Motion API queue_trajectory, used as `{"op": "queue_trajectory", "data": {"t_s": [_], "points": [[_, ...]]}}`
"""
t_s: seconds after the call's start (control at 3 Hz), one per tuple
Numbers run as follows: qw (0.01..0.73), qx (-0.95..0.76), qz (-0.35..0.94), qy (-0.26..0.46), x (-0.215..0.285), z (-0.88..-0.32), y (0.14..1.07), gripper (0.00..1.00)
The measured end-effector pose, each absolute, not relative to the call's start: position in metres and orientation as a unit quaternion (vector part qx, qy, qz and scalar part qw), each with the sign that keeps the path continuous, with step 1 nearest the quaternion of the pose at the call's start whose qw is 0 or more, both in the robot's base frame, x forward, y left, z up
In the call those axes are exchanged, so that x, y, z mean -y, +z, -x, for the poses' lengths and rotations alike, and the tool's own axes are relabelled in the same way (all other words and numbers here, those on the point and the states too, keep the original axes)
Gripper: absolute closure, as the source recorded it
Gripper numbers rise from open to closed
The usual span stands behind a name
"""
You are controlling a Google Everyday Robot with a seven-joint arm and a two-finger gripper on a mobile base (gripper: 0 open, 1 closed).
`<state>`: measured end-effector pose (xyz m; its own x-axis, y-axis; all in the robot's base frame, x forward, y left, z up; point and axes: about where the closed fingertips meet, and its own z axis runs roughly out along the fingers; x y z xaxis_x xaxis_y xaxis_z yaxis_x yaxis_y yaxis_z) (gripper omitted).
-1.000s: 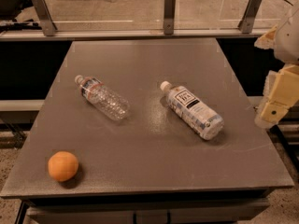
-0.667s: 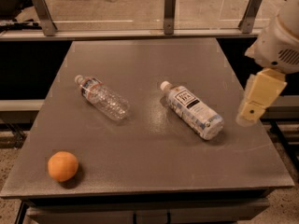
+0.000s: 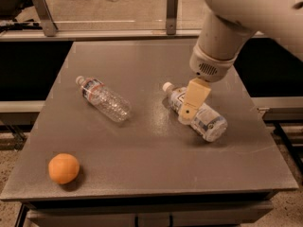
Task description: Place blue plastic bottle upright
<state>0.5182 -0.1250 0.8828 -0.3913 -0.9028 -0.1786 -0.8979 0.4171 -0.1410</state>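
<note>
The blue plastic bottle [image 3: 209, 122] lies on its side right of the table's middle, with its white cap pointing to the back left and its base to the front right. My gripper [image 3: 190, 109] hangs from the arm at the upper right and sits directly over the bottle's middle, covering its label. Whether it touches the bottle cannot be told.
A clear ribbed bottle [image 3: 103, 98] with a red-and-blue label band lies on its side left of centre. An orange [image 3: 64, 168] sits near the front left corner of the grey table [image 3: 151, 174]. A rail with metal posts [image 3: 172, 6] runs behind the table.
My arm has swung in from the right edge toward the left and down, and the gripper now stands over the blue bottle. Bottles and orange have not moved.
</note>
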Motion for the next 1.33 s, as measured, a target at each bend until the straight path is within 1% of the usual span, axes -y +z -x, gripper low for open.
{"op": "queue_trajectory", "data": {"t_s": [0.33,0.67,1.0,1.33], "points": [[0.078,-0.849,0.521,-0.036,0.092,-0.546,0.857,0.00],[0.023,-0.874,0.480,-0.074,0.076,-0.558,0.830,0.00],[0.027,-0.890,0.449,-0.075,0.072,-0.558,0.830,0.00],[0.018,-0.891,0.446,-0.079,0.072,-0.562,0.830,0.00]]}}
